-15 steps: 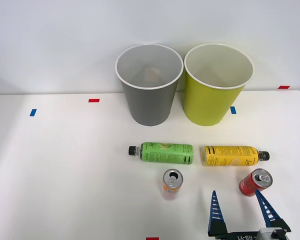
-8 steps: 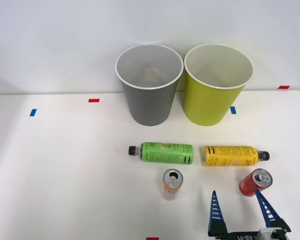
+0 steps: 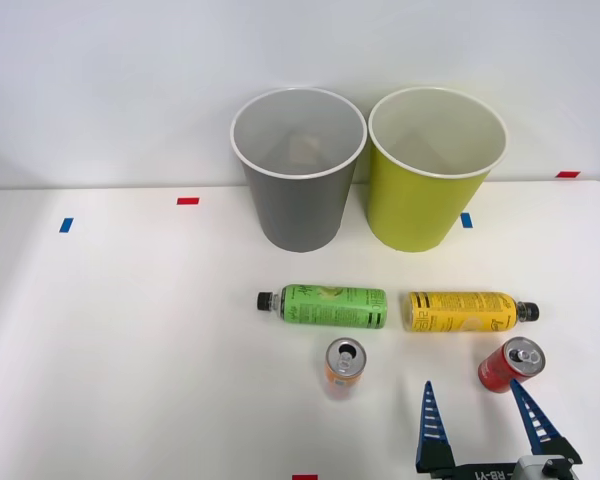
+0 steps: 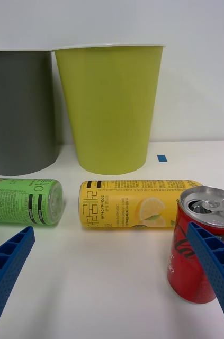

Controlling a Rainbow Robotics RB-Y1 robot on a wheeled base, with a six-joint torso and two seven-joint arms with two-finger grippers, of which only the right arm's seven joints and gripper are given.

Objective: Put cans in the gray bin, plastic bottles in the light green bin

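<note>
Gripper (image 3: 485, 412): jaws wide apart, holding nothing, low at the near edge of the table (image 3: 130, 330).
Red can (image 3: 511, 364): stands just beside the right finger (image 4: 217, 265).
Orange can (image 3: 344, 363): stands further left.
Green bottle (image 3: 325, 305) and yellow bottle (image 3: 467, 311): lie end to end.
Gray bin (image 3: 298, 172) and green bin (image 3: 435, 170): stand side by side behind the bottles.

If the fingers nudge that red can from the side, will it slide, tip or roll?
The red can stands upright on the smooth white table, so a low nudge would probably slide it. It looks opened, so it is likely light and may tip if pushed near the top. Once down, its round body would probably roll.
</note>
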